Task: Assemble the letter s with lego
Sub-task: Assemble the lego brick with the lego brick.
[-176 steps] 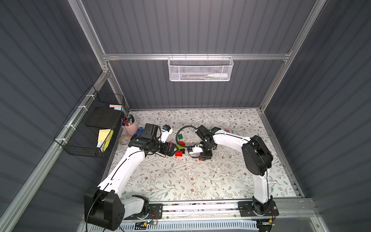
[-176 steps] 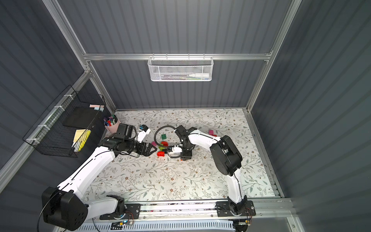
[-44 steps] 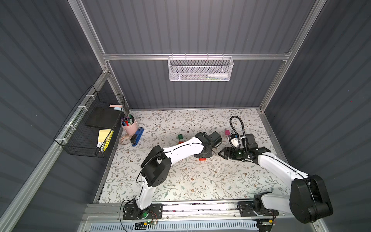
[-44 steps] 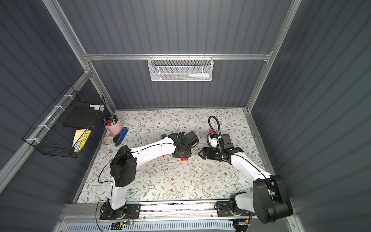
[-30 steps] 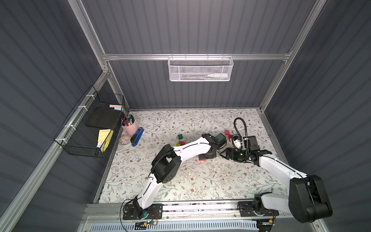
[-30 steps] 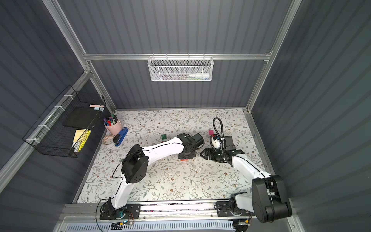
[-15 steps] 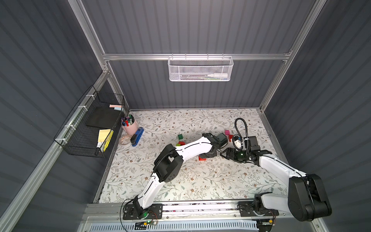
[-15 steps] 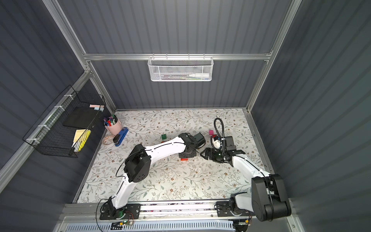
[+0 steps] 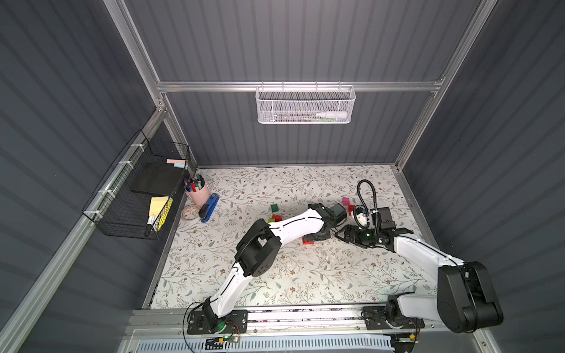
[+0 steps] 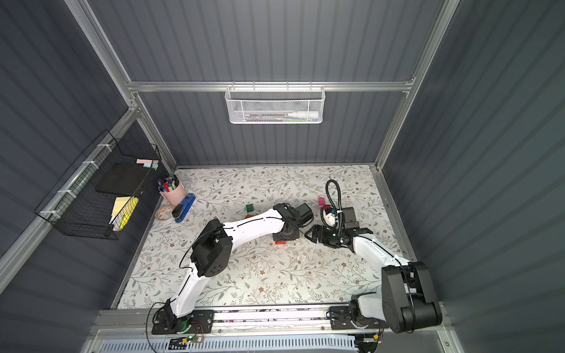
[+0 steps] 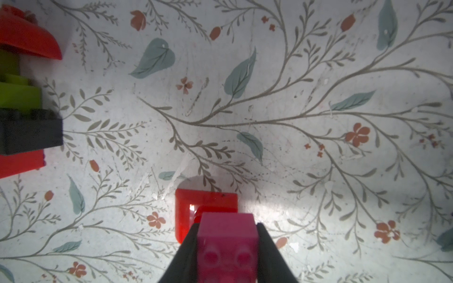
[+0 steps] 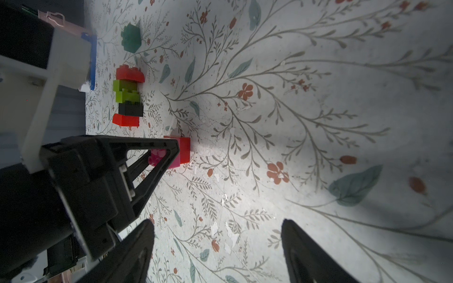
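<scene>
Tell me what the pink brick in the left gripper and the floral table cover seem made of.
Pink brick: likely hard moulded plastic, smooth and slightly glossy, with crisp edges and round studs. Table cover: seemingly a printed floral sheet, matte, scratched and flaking; paper or vinyl, I cannot tell.

Open mat (image 12: pixel 318 147) lies ahead of right fingers (image 12: pixel 137 250); left gripper (image 12: pixel 168 153) with pink brick (image 12: pixel 157 156) blocks one side.

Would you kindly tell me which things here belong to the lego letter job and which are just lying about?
Belongs to the job: held pink brick, red brick under it, joined red-lime-black stack, dark green brick, loose pink brick.

Just lying about: blue stapler, pink pen cup, white mesh basket, black wire basket.
</scene>
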Motion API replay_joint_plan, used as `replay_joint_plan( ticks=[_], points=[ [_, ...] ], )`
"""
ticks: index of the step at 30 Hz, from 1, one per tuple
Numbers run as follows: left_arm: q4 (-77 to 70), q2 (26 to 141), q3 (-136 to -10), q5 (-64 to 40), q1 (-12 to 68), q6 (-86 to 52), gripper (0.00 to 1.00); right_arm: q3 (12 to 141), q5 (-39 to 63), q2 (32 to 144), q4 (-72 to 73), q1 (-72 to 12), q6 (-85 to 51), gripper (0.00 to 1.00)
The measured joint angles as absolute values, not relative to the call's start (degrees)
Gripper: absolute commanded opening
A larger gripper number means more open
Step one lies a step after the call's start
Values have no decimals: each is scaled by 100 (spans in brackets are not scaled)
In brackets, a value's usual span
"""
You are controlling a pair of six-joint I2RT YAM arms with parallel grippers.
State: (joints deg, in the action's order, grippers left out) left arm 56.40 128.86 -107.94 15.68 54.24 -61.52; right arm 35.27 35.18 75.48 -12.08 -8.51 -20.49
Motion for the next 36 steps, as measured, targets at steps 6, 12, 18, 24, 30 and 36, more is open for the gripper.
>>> replay_joint_plan(
  ticks=[6, 12, 18, 24, 30, 36],
  points=[
    [5603, 12890, -10794, 1555, 5424, -6152, 24, 3524, 3566, 7550, -1194, -849, -2056, 83],
    [5384, 12903, -10711, 1387, 5424, -6147, 23, 3524, 3607, 7572, -1186, -834, -2058, 83],
    [5360, 12890, -10674, 1391, 5424, -6147, 23, 3522, 3610, 7636, -1177, -823, -2058, 83],
    [5282, 12849, -10589, 1400, 5422, -6152, 24, 3522, 3612, 7636, -1175, -823, -2058, 83],
    [5299, 12849, -10602, 1428, 5422, -6147, 31, 3522, 3627, 7636, -1177, -823, -2056, 83],
    [5299, 12840, -10602, 1433, 5422, -6128, 36, 3522, 3658, 7636, -1179, -819, -2053, 83]
  ],
)
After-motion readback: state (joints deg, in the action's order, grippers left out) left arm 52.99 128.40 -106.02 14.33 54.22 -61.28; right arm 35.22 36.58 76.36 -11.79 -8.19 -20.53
